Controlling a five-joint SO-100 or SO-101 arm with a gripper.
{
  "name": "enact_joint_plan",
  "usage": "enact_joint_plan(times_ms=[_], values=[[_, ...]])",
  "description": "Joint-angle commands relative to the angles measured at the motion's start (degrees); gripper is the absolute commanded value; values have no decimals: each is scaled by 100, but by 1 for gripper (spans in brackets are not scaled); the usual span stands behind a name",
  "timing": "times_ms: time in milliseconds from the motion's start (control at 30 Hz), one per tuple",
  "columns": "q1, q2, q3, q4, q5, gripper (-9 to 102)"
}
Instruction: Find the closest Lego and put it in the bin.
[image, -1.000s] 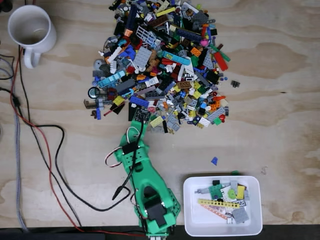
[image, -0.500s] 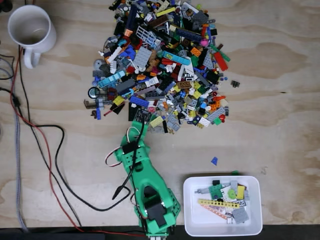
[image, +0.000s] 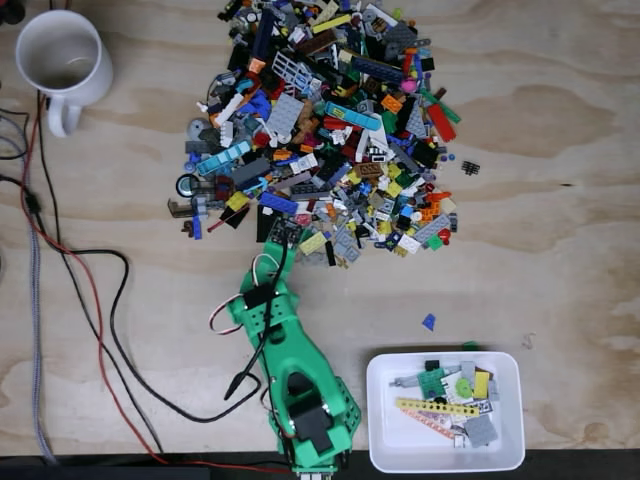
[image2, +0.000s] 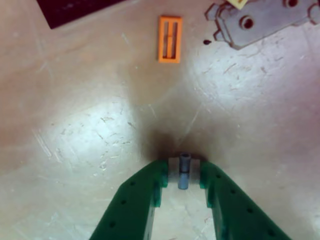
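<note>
A small grey peg-like Lego piece (image2: 184, 171) is gripped between the tips of the green pincer (image2: 181, 179), low and central in the wrist view, just above the scuffed, glossy plywood bench (image2: 90, 125). In the fixed view the pincer (image: 281, 236) sits at the lower edge of the big mixed Lego pile (image: 320, 130). The bin (image: 445, 411), a smooth white plastic tray at lower right, already holds several pieces. The carry and the drop are judged as remaining.

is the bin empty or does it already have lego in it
Not empty. In the fixed view the white bin already holds several lego pieces, mostly in its upper right part; its lower left is bare.
</note>
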Motion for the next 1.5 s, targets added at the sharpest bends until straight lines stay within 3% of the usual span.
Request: enact_joint_plan(times_ms=[0, 367, 700, 967, 1167, 1467], values=[[-44, 53, -105, -53, 26, 3], [360, 237, -765, 633, -325, 3], [1512, 466, -2101, 1767, -923, 4], [3463, 826, -3006, 2698, -1512, 4], [5414, 1248, -3401, 3287, -2540, 4], [8253, 1863, -3032, 3419, -4245, 4]])
